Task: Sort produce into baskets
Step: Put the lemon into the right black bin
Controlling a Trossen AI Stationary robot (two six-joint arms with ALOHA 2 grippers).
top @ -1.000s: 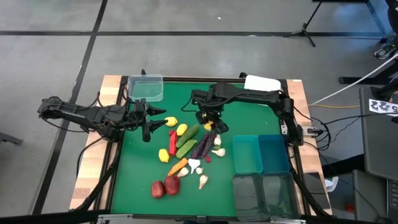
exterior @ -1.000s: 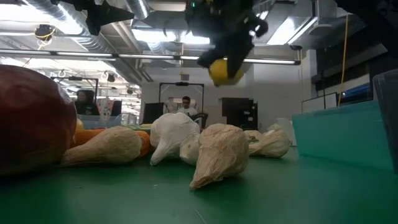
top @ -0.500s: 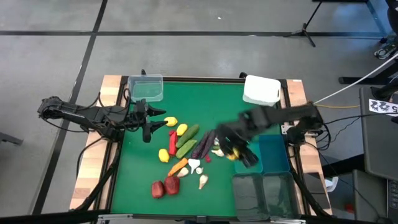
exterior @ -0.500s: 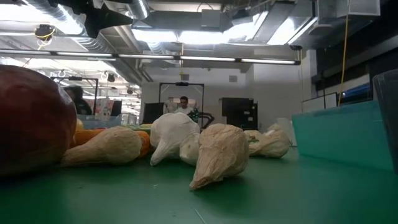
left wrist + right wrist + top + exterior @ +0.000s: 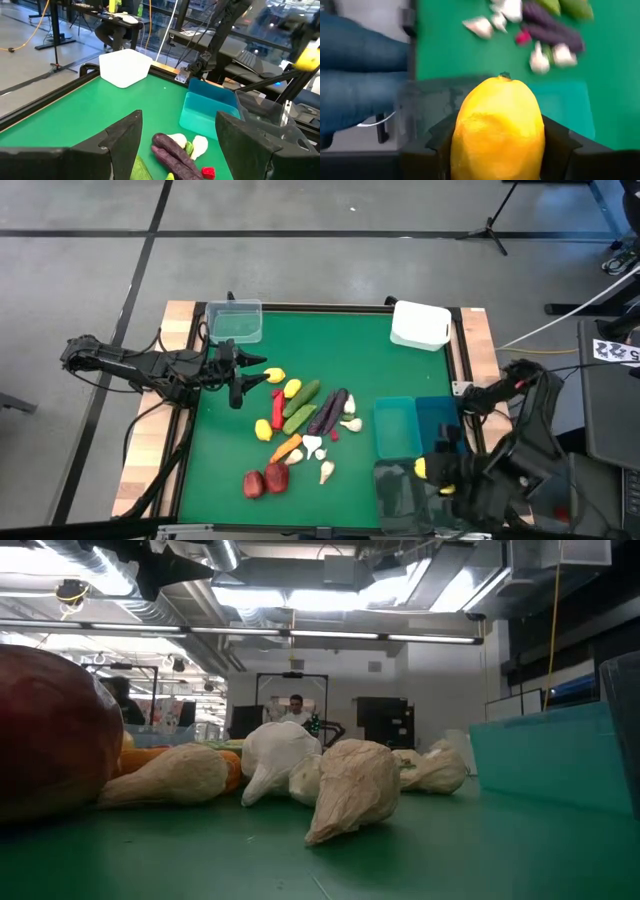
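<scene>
My right gripper (image 5: pixel 428 471) is shut on a yellow lemon (image 5: pixel 421 469) above the two dark smoky baskets (image 5: pixel 400 495) at the table's near right. The other produce lies in a pile on the green mat: lemons (image 5: pixel 292 388), cucumbers (image 5: pixel 306 393), eggplants (image 5: pixel 326 412), garlic (image 5: pixel 350 423), a carrot (image 5: pixel 287 448), a red pepper (image 5: pixel 278 408) and dark red round ones (image 5: pixel 254 483). My left gripper (image 5: pixel 240 387) is open and empty, left of the pile. In its wrist view (image 5: pixel 180 150) the fingers stand apart above an eggplant (image 5: pixel 172 150). My right gripper pinches the lemon (image 5: pixel 497 132) between its two fingers (image 5: pixel 437 142), one on each long side (image 5: pixel 465 135). The lemon's stem end (image 5: pixel 505 76) points away from the wrist. It is lifted clear above a dark basket (image 5: pixel 427 97).
Two teal baskets (image 5: pixel 397 428) stand just beyond the dark ones. A white basket (image 5: pixel 420 324) is at the far right and a clear one (image 5: pixel 234 321) at the far left. Blue jeans-like cloth (image 5: pixel 360 75) shows beyond the table's near edge.
My right gripper has carried the lemon from above the pile's far side toward the table's near right, past the teal baskets, and now holds it over the dark baskets. It has left the low view. The pile has stayed in place.
</scene>
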